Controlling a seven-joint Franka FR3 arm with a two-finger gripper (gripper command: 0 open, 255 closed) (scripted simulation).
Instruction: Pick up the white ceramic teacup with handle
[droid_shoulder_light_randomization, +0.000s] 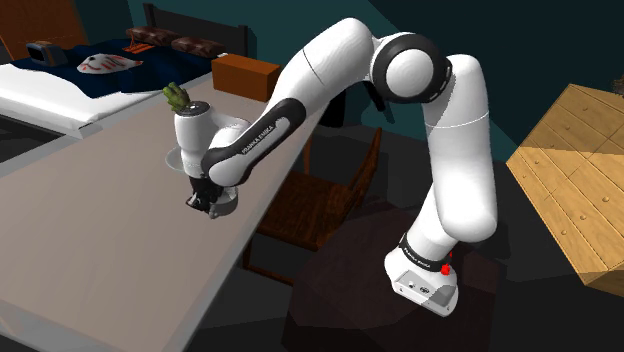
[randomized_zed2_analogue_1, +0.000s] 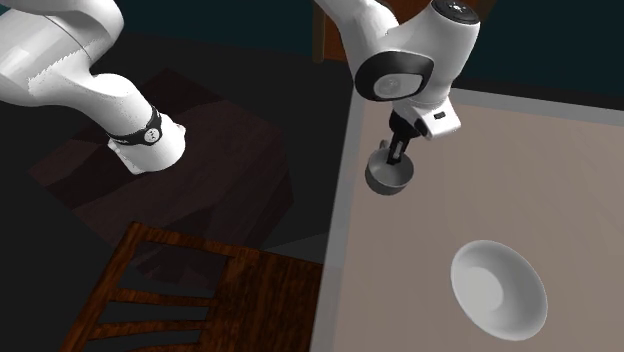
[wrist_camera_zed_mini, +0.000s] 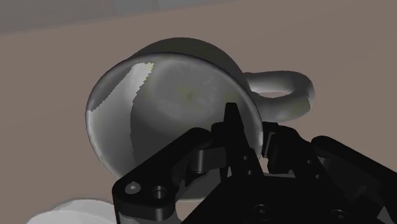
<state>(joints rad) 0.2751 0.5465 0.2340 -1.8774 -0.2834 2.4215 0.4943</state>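
Black pincer (wrist_camera_zed_mini: 250, 137) fingers rise close before the wrist camera, narrowed onto the wall of a grey-white, glossy round teacup (wrist_camera_zed_mini: 165, 95). One finger (wrist_camera_zed_mini: 232, 124) stands inside the rim, and the other sits outside it, just beside the looped handle (wrist_camera_zed_mini: 286, 86), so the wall is clasped between them. The pincer's body hides the nearer part of the rim and the root of the handle. The teacup's mouth faces the camera, and its base cannot be seen, so whether it touches the plain beige-grey table (wrist_camera_zed_mini: 51, 76) cannot be told. A pale rounded edge of a white shallow bowl (wrist_camera_zed_mini: 70, 213) is cut off by the frame beside the pincer.

In the second exterior view the teacup (randomized_zed2_analogue_1: 389, 180) hangs under the hand close to the table's edge, looking dark grey in the hand's shade. The bowl (randomized_zed2_analogue_1: 498, 290) lies apart from it on the table. A brown wooden slatted chair (randomized_zed2_analogue_1: 190, 300) is partly cut off at that view's lower left. The dark box stand (randomized_zed2_analogue_1: 200, 170) is dim and hard to outline.

In the shoulder view the white arm (droid_shoulder_light_randomization: 440, 150) covers much of the teacup, leaving a pale curve beside the fingers. The bowl's rim peeks out at the hand's left. A small green object (droid_shoulder_light_randomization: 175, 97) behind the hand is too small to identify. Beyond it are an orange-brown box (droid_shoulder_light_randomization: 245, 73) and a bed with a dark blue cover (droid_shoulder_light_randomization: 60, 90).
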